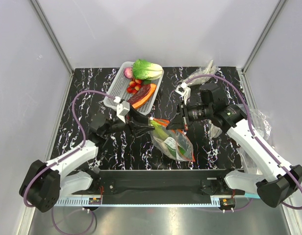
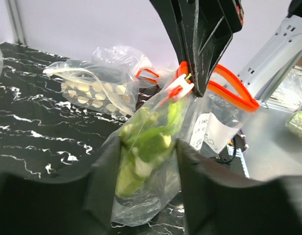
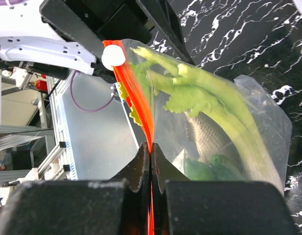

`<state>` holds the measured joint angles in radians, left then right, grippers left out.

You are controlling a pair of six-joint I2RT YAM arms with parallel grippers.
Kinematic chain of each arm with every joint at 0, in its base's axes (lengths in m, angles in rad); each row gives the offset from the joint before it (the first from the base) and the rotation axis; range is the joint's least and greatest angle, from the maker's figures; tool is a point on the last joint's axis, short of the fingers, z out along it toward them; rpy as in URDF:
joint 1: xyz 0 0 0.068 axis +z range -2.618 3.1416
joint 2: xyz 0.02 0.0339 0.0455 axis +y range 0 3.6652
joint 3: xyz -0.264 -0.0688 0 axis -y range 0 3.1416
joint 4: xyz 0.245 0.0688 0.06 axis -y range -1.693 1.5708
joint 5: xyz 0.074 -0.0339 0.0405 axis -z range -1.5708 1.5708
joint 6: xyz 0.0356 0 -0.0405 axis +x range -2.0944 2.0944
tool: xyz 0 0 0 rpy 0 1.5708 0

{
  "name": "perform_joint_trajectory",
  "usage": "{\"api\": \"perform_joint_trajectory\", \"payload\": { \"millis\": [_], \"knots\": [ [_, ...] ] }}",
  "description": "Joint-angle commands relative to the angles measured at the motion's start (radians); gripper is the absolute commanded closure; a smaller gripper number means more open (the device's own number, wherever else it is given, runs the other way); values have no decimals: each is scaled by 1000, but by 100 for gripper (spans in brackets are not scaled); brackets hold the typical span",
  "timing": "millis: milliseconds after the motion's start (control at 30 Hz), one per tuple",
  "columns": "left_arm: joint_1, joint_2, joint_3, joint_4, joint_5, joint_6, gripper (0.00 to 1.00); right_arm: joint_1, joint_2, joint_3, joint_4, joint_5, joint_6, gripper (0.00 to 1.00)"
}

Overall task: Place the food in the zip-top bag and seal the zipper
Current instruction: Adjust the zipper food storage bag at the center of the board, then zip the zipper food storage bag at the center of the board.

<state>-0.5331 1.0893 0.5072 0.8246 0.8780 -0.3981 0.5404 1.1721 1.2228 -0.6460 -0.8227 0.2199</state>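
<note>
The zip-top bag (image 1: 179, 146) lies in the middle of the table with its mouth end raised. Inside it are the leek (image 3: 214, 98), a fish and green pieces (image 3: 205, 169). My right gripper (image 3: 150, 147) is shut on the red-orange zipper (image 3: 136, 93); it also shows in the top view (image 1: 176, 123). The white slider (image 3: 113, 57) sits at the strip's far end. My left gripper (image 2: 146, 147) has its fingers (image 2: 99, 196) still partly open, closing on the bag's end, around the leek leaves (image 2: 148, 139). The bag's white label (image 2: 210, 129) faces the left wrist camera.
A white basket (image 1: 112, 95) at the back holds the leafy cabbage (image 1: 147, 69), small red pieces (image 1: 134, 85) and an orange slice (image 1: 143, 95). Wrinkly clear bags lie at the back right (image 1: 205, 73) and right edge (image 1: 259, 122). Another bag of pale pieces (image 2: 92, 88) shows in the left wrist view.
</note>
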Motion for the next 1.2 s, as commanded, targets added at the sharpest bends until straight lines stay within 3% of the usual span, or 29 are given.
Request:
{"api": "perform_joint_trajectory", "payload": {
  "millis": [0, 33, 100, 133, 167, 267, 333, 533, 633, 700, 867, 1033, 1100, 1167],
  "knots": [
    [-19, -5, 13, 151, 18, 31, 56, -2, -12, 11, 80, -72, 26, 100],
    [-25, -6, 13, 142, 12, 44, 67, -2, -11, 7, 83, -73, 27, 100],
    [-36, -8, 28, 83, 4, 62, 79, -2, -8, 1, 85, -67, 27, 100],
    [-38, -6, 46, 52, -2, 86, 93, -2, -8, -2, 88, -53, 27, 99],
    [-41, -5, 56, 16, -10, 99, 100, -2, -9, -6, 88, -44, 27, 99],
    [-42, -2, 76, -85, -23, 133, 100, -2, -8, -9, 82, 11, 21, 82],
    [-42, -2, 85, -142, -46, 143, 100, -2, -8, -8, 69, 98, 16, 55],
    [-48, -6, 148, -300, -66, 182, 100, -2, -8, 24, 62, 209, -20, 35],
    [-56, -3, 189, -399, -79, 212, 100, -2, -8, 41, 85, 227, -28, 38],
    [-64, -9, 194, -415, -83, 217, 100, -2, 1, 56, 83, 250, -36, 48],
    [-68, -22, 194, -432, -86, 231, 100, -2, 8, 67, 74, 318, -47, 50],
    [-73, -29, 197, -446, -91, 235, 100, 0, -3, 66, 78, 382, -48, 63],
    [-74, -29, 201, -447, -91, 232, 100, 0, 9, 73, 65, 381, -62, 62],
    [-79, -29, 206, -452, -93, 229, 99, 4, 17, 76, 62, 375, -68, 54]
  ]
}}
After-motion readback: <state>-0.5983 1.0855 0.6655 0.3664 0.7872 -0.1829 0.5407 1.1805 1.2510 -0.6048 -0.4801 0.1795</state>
